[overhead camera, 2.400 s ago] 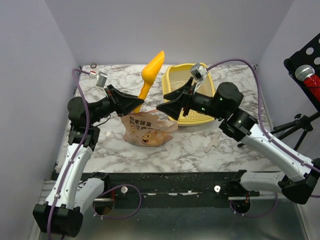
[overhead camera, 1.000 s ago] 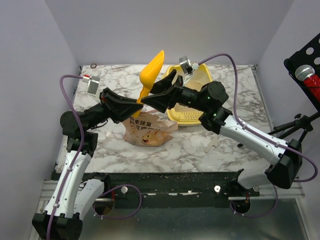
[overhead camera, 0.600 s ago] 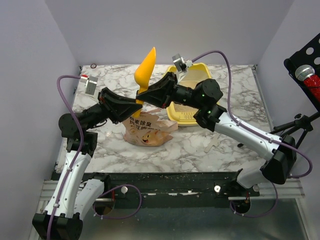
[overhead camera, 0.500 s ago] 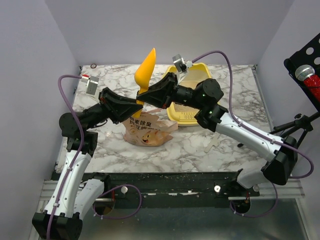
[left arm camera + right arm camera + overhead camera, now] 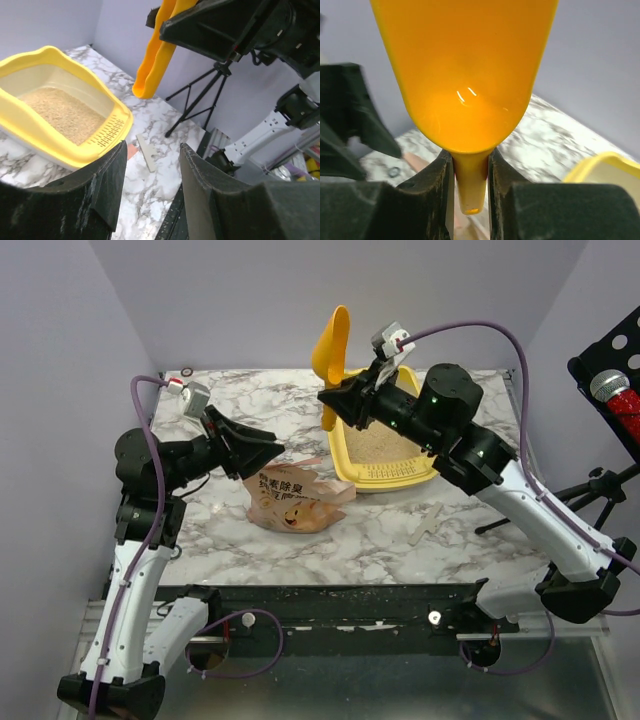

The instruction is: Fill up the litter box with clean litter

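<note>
We've got the right gripper clamped on the handle of the small orange plastic scoop, upright in the air at the left side of the large yellow plastic litter box. The box sits far centre-right on the grey-veined white marble tabletop, fine beige clean litter on its floor. Our left gripper is apart and empty above the crumpled pinkish-tan plastic bag mid-table; plain lilac walls around us, black tripod stand off the right edge.

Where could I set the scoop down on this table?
Bare marble: right of the bag, in front of the litter box, bar a pale scrap; the far-left corner behind the left gripper. Crowded between bag and box.
</note>
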Robot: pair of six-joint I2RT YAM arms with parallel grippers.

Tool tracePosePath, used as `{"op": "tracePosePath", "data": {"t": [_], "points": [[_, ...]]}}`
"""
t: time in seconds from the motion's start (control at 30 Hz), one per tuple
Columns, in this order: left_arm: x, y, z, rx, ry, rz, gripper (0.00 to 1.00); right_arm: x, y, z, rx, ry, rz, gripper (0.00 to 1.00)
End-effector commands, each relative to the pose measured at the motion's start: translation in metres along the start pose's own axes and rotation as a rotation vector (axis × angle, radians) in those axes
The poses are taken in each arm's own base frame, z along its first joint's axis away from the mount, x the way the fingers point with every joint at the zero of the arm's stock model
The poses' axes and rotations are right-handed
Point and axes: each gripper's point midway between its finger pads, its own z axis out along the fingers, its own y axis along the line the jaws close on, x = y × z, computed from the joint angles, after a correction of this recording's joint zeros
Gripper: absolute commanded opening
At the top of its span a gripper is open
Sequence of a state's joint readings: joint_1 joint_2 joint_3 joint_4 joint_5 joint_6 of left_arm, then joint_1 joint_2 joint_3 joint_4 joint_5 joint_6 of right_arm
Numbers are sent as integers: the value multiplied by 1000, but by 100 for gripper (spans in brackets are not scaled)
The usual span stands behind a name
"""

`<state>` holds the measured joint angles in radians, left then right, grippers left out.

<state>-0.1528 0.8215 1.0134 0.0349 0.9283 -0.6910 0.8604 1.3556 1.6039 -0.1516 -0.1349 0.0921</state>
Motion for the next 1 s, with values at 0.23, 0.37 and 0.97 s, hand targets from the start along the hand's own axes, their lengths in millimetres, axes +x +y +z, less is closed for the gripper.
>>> {"op": "tracePosePath", "data": {"t": [0.23,0.37,0.97], "points": [[-26,16,-14,-250,8,98,57,93,-81,-69,430,548,-464,0],[-28,17,-9,-238,34,84,59,100,-81,-84,482,637,-629,0],[-18,37,15,-196,110,92,59,111,-66,-96,517,760,-907,0]]}}
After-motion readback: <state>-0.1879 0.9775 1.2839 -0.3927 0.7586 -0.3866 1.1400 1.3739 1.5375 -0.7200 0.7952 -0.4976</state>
